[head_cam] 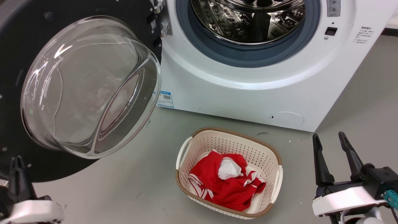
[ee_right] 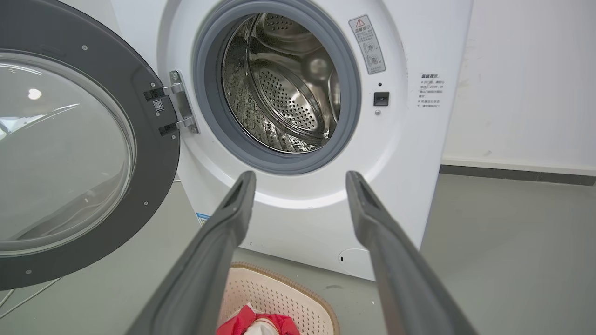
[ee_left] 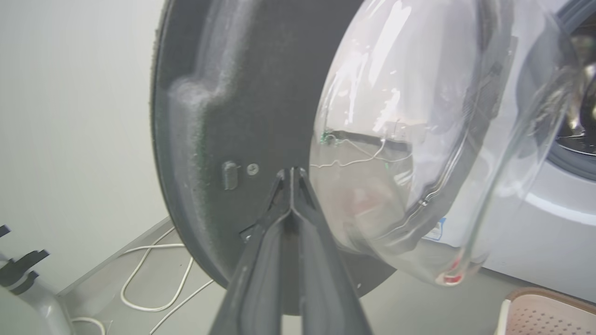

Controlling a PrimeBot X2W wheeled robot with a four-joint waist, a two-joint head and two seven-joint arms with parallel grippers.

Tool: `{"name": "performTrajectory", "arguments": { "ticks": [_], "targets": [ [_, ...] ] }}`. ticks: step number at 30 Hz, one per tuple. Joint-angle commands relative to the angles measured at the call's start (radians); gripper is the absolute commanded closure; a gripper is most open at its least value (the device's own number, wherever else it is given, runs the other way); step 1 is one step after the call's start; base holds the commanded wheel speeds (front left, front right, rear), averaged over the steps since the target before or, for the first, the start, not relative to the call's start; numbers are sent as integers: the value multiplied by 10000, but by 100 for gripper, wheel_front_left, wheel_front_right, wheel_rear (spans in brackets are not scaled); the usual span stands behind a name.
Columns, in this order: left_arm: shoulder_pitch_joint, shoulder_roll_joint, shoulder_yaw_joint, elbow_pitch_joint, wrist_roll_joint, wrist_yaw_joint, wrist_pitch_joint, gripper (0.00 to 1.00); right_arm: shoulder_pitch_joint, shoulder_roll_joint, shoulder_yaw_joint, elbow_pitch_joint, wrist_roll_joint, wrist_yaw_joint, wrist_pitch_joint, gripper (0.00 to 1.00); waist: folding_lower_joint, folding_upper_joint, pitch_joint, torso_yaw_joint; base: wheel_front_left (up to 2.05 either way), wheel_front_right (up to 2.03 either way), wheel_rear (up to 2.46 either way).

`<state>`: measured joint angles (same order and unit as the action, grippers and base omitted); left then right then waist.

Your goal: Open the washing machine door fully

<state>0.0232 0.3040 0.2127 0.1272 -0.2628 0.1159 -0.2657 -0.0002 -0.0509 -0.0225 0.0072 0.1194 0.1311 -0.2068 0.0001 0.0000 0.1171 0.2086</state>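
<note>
nearest the lens in the left wrist view, the left gripper point(ee_left: 291, 177) has its two dark fingers pressed together with nothing between them. its tip points at the inner face of the washing machine door point(ee_left: 251, 116), close to a small screw; whether it touches the door cannot be told. in the head view this gripper point(head_cam: 17, 161) sits at the lower left, in front of the door's bottom rim.

the right gripper point(ee_right: 300, 179) has its fingers spread wide and holds nothing. it is aimed at the front of the washing machine point(ee_right: 409, 163), apart from it.

the door point(head_cam: 108, 12) is swung out on its hinge point(ee_right: 179, 107) at the left of the machine, its clear glass bowl point(head_cam: 90, 87) bulging toward the head camera. the steel drum point(head_cam: 248, 18) and grey gasket point(head_cam: 248, 56) are uncovered.

on the grey floor point(head_cam: 124, 186) before the machine stands a cream basket point(head_cam: 230, 130) holding a red and white garment point(head_cam: 224, 186). a white cable point(ee_left: 153, 279) lies on the floor behind the door.
</note>
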Motion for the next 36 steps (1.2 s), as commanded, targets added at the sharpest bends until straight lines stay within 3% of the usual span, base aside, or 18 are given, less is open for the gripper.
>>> {"name": "performTrajectory", "arguments": {
  "ticks": [1, 8, 9, 11, 27, 36],
  "targets": [
    [149, -102, -66, -187, 99, 55, 28, 100, 35, 16, 0, 36, -29, -7, -47, 0, -1, 0, -115, -75, 0, 0, 0],
    [867, -807, -864, -903, 567, -109, 27, 98, 114, 16, 92, 174, 8, -7, -94, 0, -1, 0, -421, -417, 0, 0, 0],
    [916, -927, -1031, -944, 592, -163, 27, 76, 119, 18, 107, 187, 11, -7, -93, 0, -1, 0, -464, -479, 0, 0, 0],
    [911, -1064, -1250, -1014, 682, -244, 27, 0, 108, 16, 130, 208, 9, -7, -93, 0, -1, 0, -531, -609, 0, 0, 0],
    [-745, -1744, -2301, -948, 1277, -869, 27, 0, -183, 15, 27, 4, -319, -7, 28, 0, -1, 0, -411, -1828, 0, 0, 0],
    [-1218, -1939, -2404, -647, 1526, -916, 27, 0, -276, 16, 35, 105, -337, -7, -25, 0, -1, 0, -263, -2409, 0, 0, 0]
  ]
}}
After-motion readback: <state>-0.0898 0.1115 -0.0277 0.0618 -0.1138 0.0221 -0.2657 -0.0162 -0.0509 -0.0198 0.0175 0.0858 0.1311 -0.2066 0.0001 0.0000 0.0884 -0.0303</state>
